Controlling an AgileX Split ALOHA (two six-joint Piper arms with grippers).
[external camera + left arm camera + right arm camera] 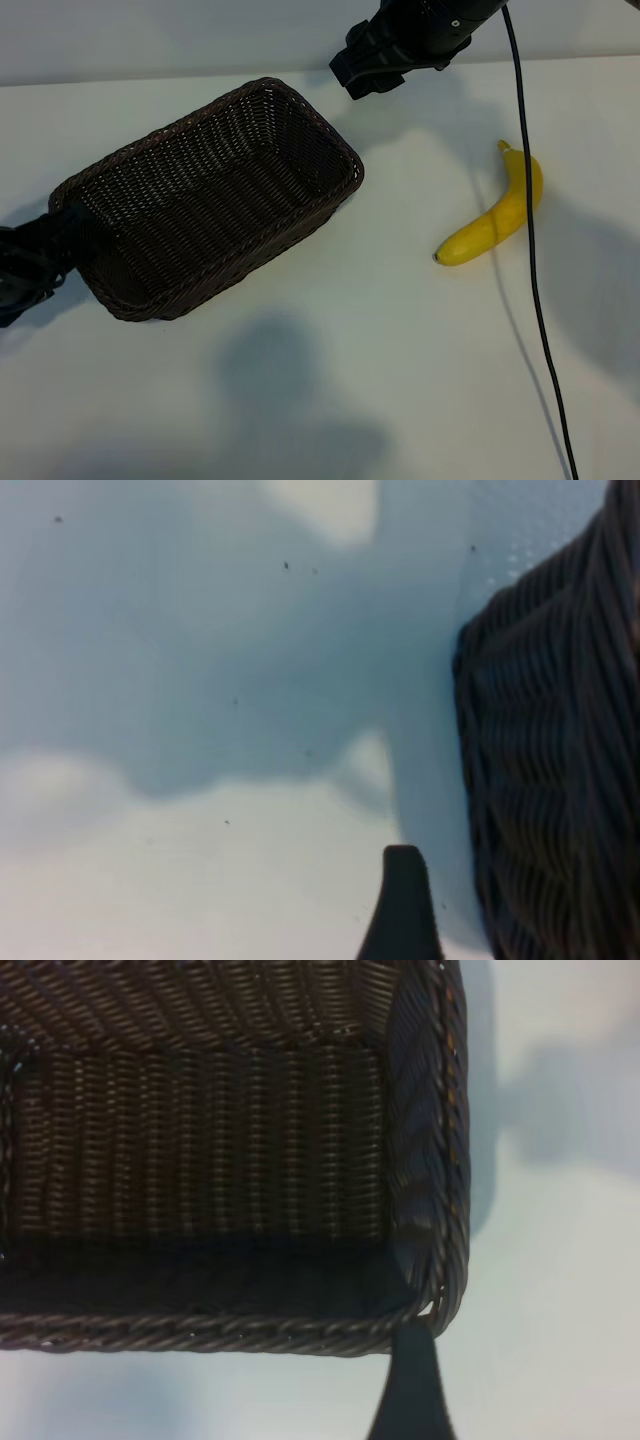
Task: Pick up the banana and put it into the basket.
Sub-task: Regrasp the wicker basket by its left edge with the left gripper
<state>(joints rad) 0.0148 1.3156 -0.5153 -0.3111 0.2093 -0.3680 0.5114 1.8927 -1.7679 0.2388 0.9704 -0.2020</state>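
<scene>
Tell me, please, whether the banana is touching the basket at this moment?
Apart. In the exterior view, bare white table shows plainly between the banana and the basket.

Left arm: I reach in low from the exterior view's left edge.
Left gripper (30, 262): angled downward, jaws spread wide, holding nothing.
Right arm: I hang at the top of the exterior view.
Right gripper (372, 68): tilted down and toward my left, jaws wide apart, empty.
</scene>
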